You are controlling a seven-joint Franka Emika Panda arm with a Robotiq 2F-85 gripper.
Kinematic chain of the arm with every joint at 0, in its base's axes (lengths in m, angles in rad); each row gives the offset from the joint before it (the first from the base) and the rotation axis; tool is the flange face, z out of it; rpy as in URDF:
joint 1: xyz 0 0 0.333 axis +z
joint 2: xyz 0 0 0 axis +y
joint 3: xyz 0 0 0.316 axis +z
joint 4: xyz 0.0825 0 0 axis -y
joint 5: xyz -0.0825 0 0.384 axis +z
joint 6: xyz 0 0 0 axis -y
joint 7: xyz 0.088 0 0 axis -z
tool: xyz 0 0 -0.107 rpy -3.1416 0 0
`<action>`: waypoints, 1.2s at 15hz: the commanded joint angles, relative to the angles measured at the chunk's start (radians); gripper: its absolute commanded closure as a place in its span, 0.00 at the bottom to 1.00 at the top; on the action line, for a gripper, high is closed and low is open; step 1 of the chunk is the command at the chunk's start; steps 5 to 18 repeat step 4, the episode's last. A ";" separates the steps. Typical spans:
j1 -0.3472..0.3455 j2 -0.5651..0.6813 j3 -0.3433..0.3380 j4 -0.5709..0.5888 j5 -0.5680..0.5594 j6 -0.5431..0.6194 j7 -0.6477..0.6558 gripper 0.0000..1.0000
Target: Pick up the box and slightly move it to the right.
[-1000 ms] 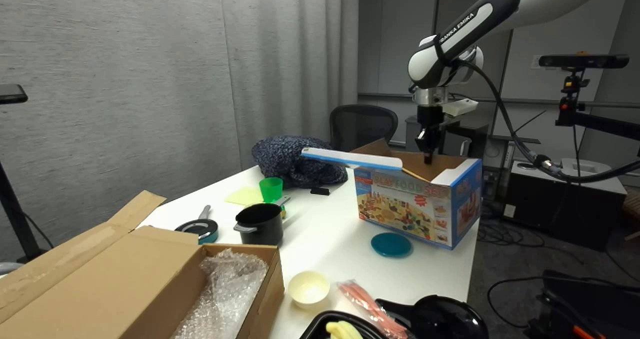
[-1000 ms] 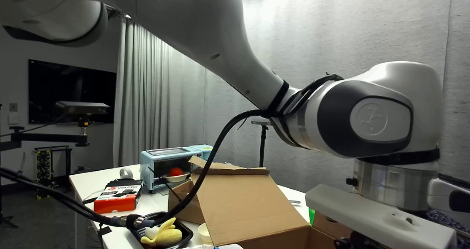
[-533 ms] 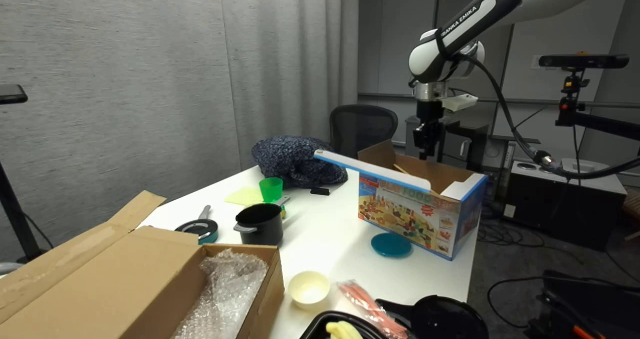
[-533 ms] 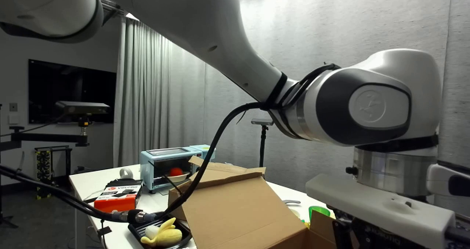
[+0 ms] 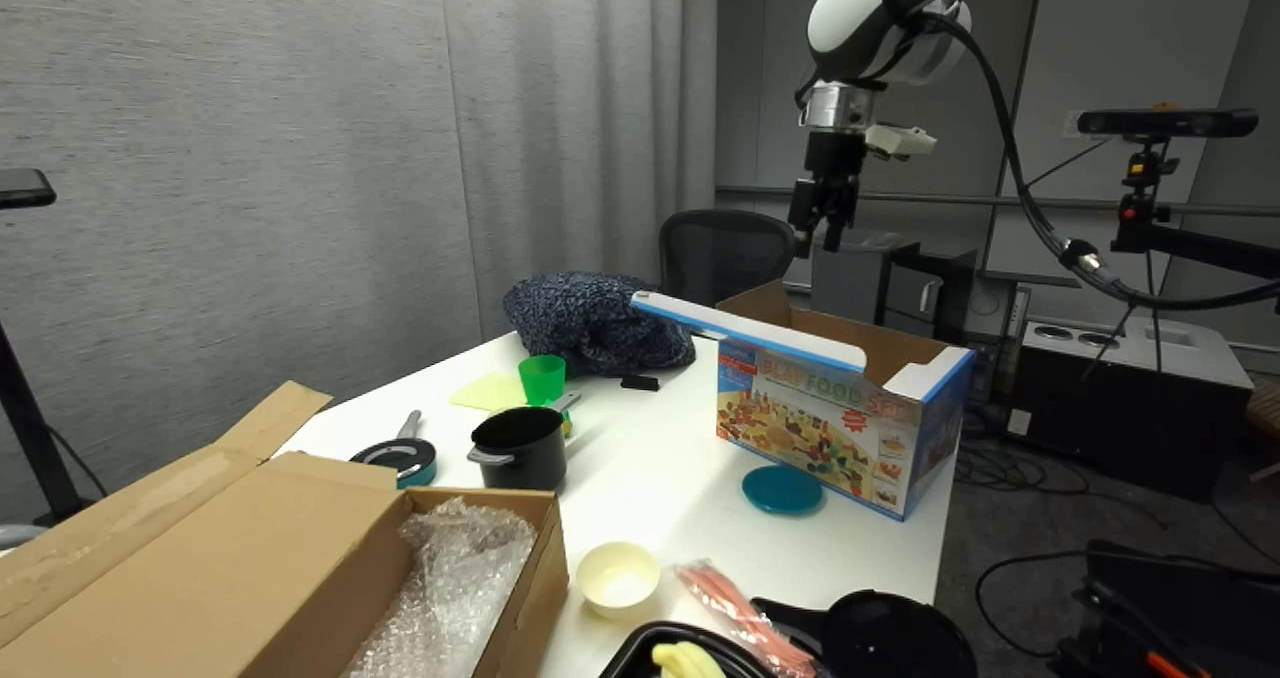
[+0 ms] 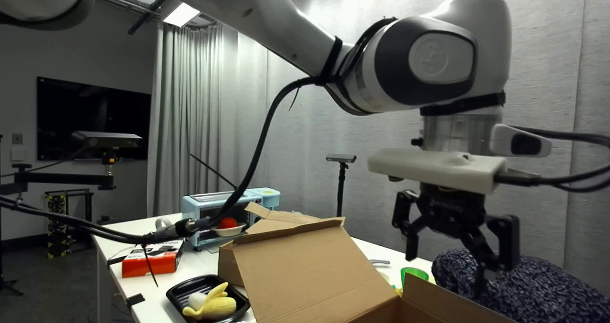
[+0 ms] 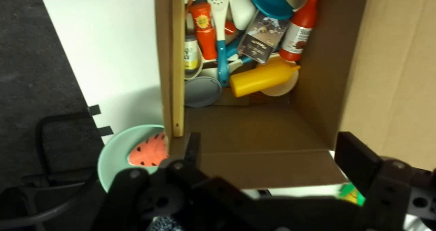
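One smooth white table (image 5: 660,498) bears the oblong cardboard box (image 5: 800,428), blue print outside, plain brown within, standing open-topped near the edge. Higher up, the black gripper (image 6: 446,271) hangs pointing down, its jaws spread wide; in the wrist view it and the box hide part of a round mint-green dish (image 7: 114,152) from me.
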 commanded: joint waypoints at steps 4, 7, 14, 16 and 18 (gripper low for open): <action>0.048 -0.033 0.007 0.015 0.033 -0.036 -0.003 0.00; 0.048 -0.033 0.007 0.015 0.033 -0.036 -0.003 0.00; 0.048 -0.033 0.007 0.015 0.033 -0.036 -0.003 0.00; 0.048 -0.033 0.007 0.015 0.033 -0.036 -0.003 0.00; 0.048 -0.033 0.007 0.015 0.033 -0.036 -0.003 0.00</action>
